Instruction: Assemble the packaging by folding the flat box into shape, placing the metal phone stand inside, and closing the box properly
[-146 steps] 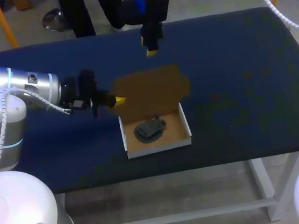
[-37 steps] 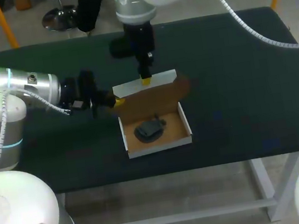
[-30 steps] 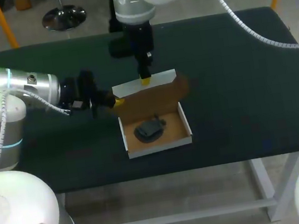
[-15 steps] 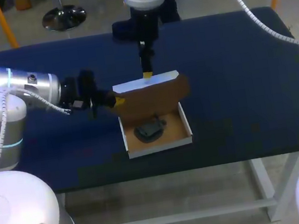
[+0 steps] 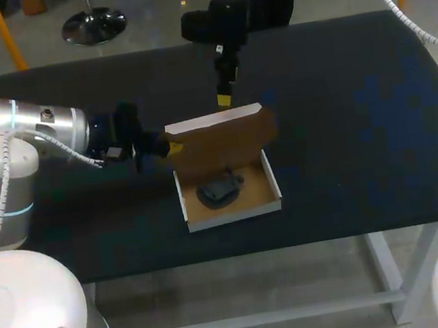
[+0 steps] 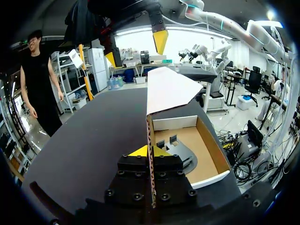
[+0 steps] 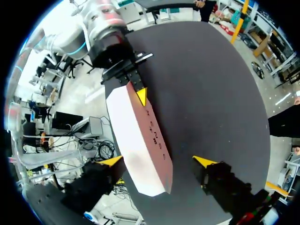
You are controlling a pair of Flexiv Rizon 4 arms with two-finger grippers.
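The white box tray [image 5: 268, 175] lies on the table with the dark metal phone stand [image 5: 219, 189] inside it. Its brown lid [image 5: 228, 142] stands upright at the tray's far side, white outer face away from me. My left gripper [image 5: 169, 148] is shut on the lid's left edge; in the left wrist view the cardboard edge [image 6: 151, 140] runs straight between that gripper's [image 6: 150, 152] yellow tips. My right gripper [image 5: 225, 97] hangs open just above and behind the lid's top edge, touching nothing. In the right wrist view the lid [image 7: 140, 136] lies below that gripper's [image 7: 158, 161] spread fingers.
The dark table [image 5: 359, 110] stretches bare to the right of the box and in front of it. My left arm [image 5: 24, 131] lies low across the table's left side. The table's front edge runs close below the tray.
My right gripper has opened, let go of the lid's top edge and moved back from it. The lid stays upright in the left gripper, which has not moved.
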